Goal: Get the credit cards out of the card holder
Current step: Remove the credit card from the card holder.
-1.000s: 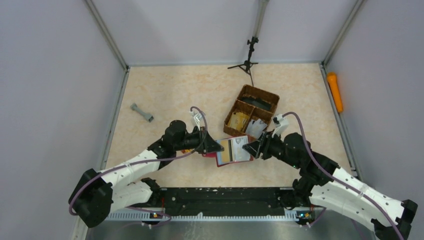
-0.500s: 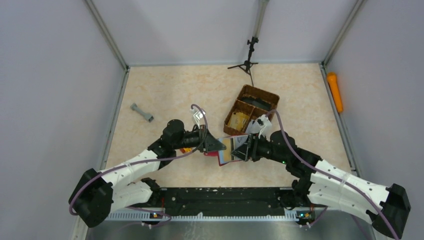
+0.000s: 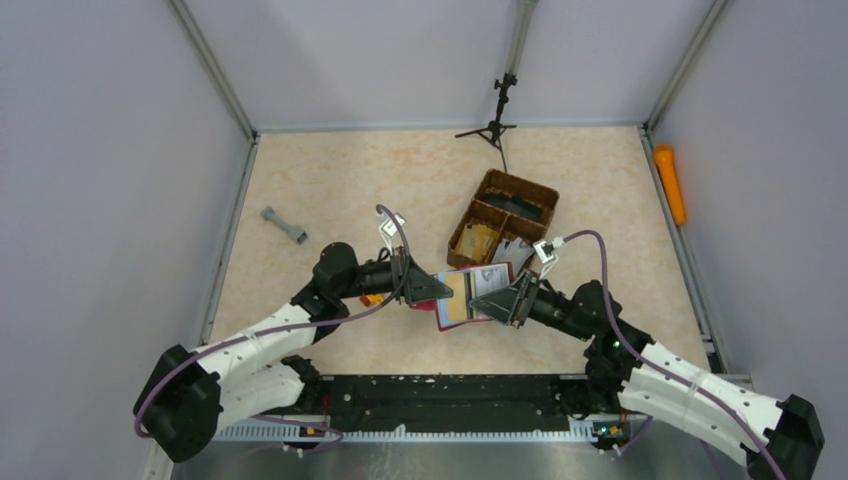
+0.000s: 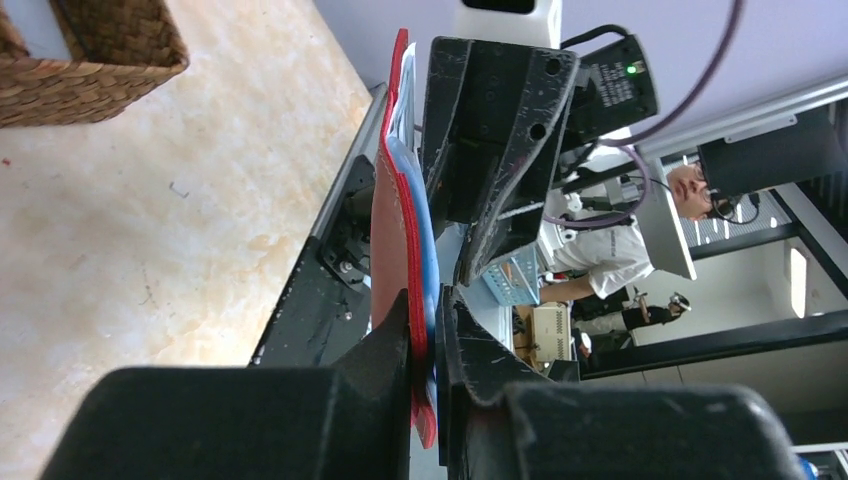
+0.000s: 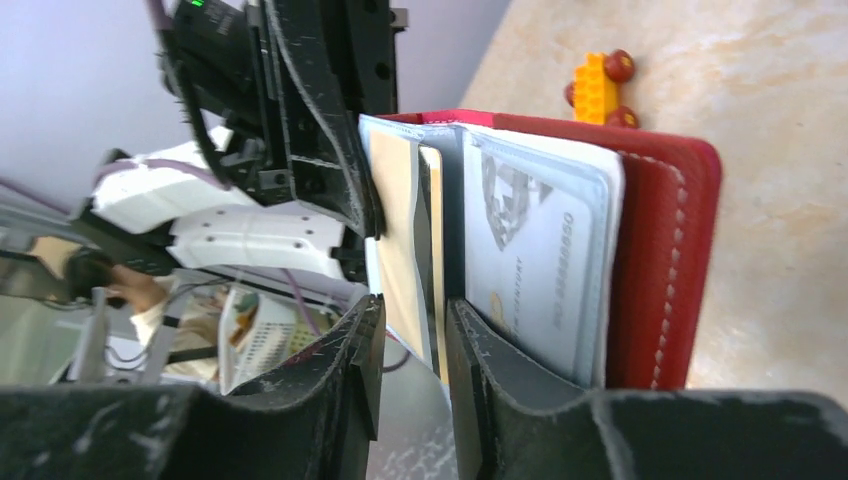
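Between left gripper point(image 4: 425, 300) fingers, clamps card holder point(image 4: 390, 230) edge, held aloft and open. Opposite, straddles tan-gold credit card point(image 5: 395, 220) edge with right gripper point(image 5: 412, 310), jaws narrow, not visibly pinching; grey card point(image 5: 535, 250) just beside, pocketed.

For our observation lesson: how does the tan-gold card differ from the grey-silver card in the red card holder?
The tan-gold card is plain-faced; the grey-silver card carries an emblem and printed digits. The tan-gold card's edge lies between the right tool's fingers; the grey-silver card lies outside them. Both sit in the card holder.
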`<act>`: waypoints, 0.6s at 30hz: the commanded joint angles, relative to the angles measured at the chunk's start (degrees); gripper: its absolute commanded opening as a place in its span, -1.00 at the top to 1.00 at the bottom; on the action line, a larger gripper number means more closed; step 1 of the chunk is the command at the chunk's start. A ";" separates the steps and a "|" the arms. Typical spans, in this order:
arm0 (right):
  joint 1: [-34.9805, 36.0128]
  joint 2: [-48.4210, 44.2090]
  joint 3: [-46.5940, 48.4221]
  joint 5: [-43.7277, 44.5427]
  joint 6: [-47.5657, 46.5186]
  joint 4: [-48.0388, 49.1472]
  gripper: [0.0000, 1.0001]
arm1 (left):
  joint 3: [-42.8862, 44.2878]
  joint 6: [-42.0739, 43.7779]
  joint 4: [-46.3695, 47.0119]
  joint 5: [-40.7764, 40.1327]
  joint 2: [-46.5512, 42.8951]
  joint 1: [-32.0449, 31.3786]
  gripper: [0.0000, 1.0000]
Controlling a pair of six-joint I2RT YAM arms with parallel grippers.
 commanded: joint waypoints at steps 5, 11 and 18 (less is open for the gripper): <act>-0.28 -5.09 -3.90 -0.24 6.68 15.88 0.60 | -0.66 -2.09 8.04 2.66 -3.03 -0.18 0.88; -0.29 -2.72 -2.82 -0.99 6.63 16.54 0.74 | -0.58 -2.42 8.72 3.48 -2.52 -0.21 0.86; -0.29 -3.01 -1.94 0.09 5.70 13.91 1.00 | -0.55 -1.65 7.41 2.44 -3.38 -0.11 0.75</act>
